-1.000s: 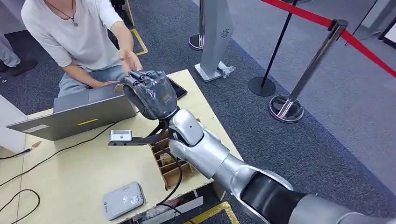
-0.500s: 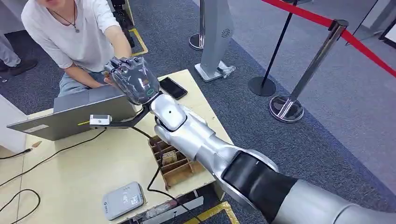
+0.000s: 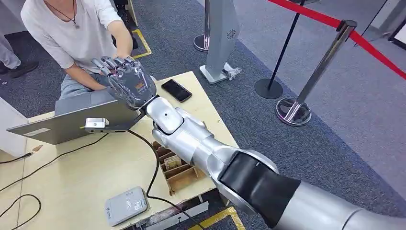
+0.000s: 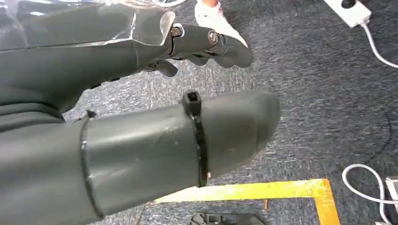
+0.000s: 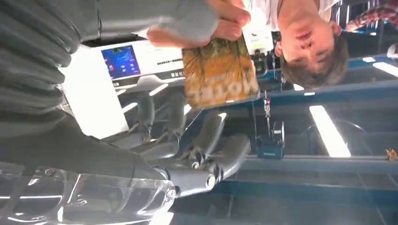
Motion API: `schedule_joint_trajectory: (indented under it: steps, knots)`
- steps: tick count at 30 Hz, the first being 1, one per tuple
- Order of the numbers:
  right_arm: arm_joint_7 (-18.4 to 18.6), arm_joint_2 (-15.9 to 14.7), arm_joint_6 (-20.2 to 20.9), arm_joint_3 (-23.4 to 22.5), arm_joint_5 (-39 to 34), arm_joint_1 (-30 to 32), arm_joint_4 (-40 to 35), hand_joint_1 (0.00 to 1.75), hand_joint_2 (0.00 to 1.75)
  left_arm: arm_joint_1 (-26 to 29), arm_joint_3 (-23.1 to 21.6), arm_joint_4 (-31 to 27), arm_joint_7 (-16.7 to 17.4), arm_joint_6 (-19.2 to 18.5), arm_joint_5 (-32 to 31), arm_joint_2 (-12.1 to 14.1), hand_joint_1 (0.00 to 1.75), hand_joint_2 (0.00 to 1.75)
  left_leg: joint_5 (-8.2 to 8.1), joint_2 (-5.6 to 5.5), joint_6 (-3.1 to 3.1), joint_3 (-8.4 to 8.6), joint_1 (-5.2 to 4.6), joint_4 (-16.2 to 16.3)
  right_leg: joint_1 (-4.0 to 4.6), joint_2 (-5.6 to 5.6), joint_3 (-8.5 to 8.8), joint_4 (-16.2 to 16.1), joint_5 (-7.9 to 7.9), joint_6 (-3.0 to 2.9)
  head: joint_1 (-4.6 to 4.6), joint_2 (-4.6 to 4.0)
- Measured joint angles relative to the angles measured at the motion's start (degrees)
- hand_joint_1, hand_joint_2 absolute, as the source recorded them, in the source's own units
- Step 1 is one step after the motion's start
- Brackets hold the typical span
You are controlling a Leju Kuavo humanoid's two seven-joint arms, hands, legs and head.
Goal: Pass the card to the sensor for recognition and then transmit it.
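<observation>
Right wrist view shows the card (image 5: 219, 70) pinched in the person's hand (image 5: 206, 21), just off the spread, empty fingers of the right hand (image 5: 187, 140) (the left hand (image 4: 141, 93) hangs empty), so withdrawing slowly looks wisest.

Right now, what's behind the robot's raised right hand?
Behind the right hand sits a person whose hand holds the card just past the fingers. The hand covers part of the laptop.
</observation>
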Motion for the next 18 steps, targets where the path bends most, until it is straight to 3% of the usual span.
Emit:
schedule_joint_trajectory:
  steps: [12,18]
  knots:
    - [-5.79,1.16,0.31,-1.16,-8.35,-0.13,0.88,0.0,0.0,0.9,0.59,0.0,-0.92,0.57,1.42,0.07,0.0,0.0,0.0,0.0,0.0,0.0,-0.01,0.0,0.0,0.0,0.0,-0.01,0.0,0.0,0.02,0.0]
    - [-6.84,-0.5,3.83,-1.2,-12.62,3.17,-5.25,0.0,0.0,1.32,1.38,0.0,-1.88,0.68,2.34,0.35,0.0,0.0,0.0,-0.01,0.0,0.01,0.0,0.01,0.0,-0.02,-0.01,-0.02,0.0,0.0,0.0,0.0]
